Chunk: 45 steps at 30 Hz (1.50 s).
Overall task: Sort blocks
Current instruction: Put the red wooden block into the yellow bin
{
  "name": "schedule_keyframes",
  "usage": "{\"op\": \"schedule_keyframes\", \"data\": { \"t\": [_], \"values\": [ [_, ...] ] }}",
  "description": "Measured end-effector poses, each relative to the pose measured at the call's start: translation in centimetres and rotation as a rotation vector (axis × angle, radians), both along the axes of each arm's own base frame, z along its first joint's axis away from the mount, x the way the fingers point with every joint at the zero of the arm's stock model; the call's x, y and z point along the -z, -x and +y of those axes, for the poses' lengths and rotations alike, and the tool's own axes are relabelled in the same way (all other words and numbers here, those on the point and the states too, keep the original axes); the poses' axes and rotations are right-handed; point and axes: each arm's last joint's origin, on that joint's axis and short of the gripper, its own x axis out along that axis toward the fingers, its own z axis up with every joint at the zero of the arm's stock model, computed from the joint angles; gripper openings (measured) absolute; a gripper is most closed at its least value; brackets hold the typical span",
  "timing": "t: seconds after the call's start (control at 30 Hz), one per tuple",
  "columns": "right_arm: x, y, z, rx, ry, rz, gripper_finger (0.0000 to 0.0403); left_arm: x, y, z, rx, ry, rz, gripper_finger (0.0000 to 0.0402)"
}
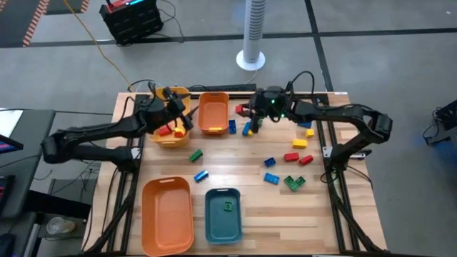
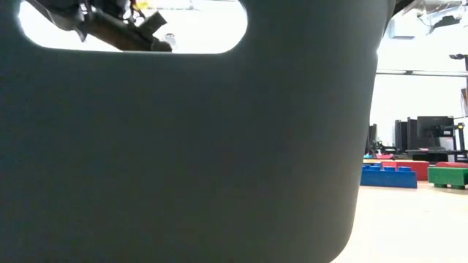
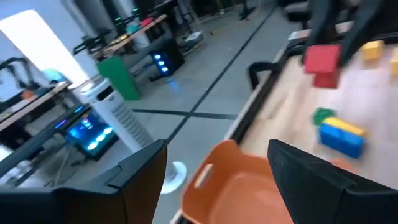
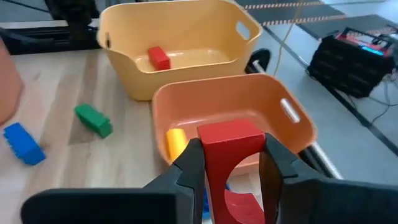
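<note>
My right gripper (image 4: 231, 155) is shut on a red block (image 4: 231, 140) and hovers just right of the small orange bin (image 1: 213, 113), at the table's far side. That bin holds a yellow block (image 4: 176, 142). Beyond it the yellow bin (image 4: 180, 43) holds a red block (image 4: 159, 58). My left gripper (image 3: 217, 186) stands open over the yellow bin (image 1: 171, 127), and the orange bin's rim (image 3: 217, 158) shows between its fingers. Loose blocks lie on the table's right half, among them a red one (image 1: 291, 157) and a green one (image 1: 294, 183). My right gripper pinches the red block's two opposite side faces (image 4: 208, 152) between its two fingers. The fingers come from the table's right, slanting a little downward. The block is lifted clear of the table, its arched underside (image 4: 233, 199) hanging between the fingers.
A large orange bin (image 1: 168, 214) and a teal bin (image 1: 223, 214) holding a green block stand at the near edge. The teal bin's wall (image 2: 183, 146) fills the low view. A green block (image 1: 196, 155) and a blue block (image 1: 201, 175) lie mid-table. A white fan (image 1: 251, 32) stands beyond the table.
</note>
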Motion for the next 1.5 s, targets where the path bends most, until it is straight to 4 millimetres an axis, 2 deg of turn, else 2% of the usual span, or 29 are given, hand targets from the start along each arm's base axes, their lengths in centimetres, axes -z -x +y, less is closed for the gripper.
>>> {"op": "schedule_keyframes", "data": {
  "t": [0.1,0.2,0.37,0.5,0.6,0.83,0.9,0.97,1.27,1.5],
  "values": [
    [-0.5,0.3,-1.0,0.066,-0.067,-0.074,0.0098,0.5,-0.3,1.4,-0.054,0.056,-0.069,0.0272],
    [-1.1,0.4,-1.6,0.096,-0.211,-0.183,0.0098,1.1,-0.5,2.5,-0.068,0.274,-0.181,0.0272],
    [-2.9,-0.5,-0.8,0.036,-0.4,-0.277,0.0098,1.1,-0.8,2.7,-0.062,0.563,-0.13,0.0272],
    [-5.0,-1.7,0.9,-0.096,-0.452,-0.31,0.0098,-0.6,-1.2,2.0,0.127,0.676,-0.11,0.0272],
    [-7.6,-2.3,1.5,-0.182,-0.485,-0.394,0.0098,-2.1,-1.8,1.3,0.295,0.738,-0.168,0.0272],
    [-13.3,-2.5,1.5,-0.254,-0.443,-0.538,0.0098,-7.3,-2.8,0.4,0.45,0.634,-0.293,0.0272],
    [-14.1,-2.5,1.4,-0.261,-0.411,-0.562,0.0098,-8.6,-3.0,0.5,0.464,0.596,-0.308,0.0272],
    [-14.4,-2.7,0.8,-0.241,-0.403,-0.572,0.0098,-9.8,-3.4,0.7,0.471,0.573,-0.317,0.0272],
    [-14.0,-6.8,-2.6,-0.175,-0.485,-0.583,0.0098,-11.2,-4.4,3.0,0.441,0.486,-0.165,0.0272],
    [-15.0,-8.8,-2.4,-0.196,-0.49,-0.565,0.0098,-11.6,-4.3,3.9,0.42,0.47,-0.175,0.0272]
  ]
}}
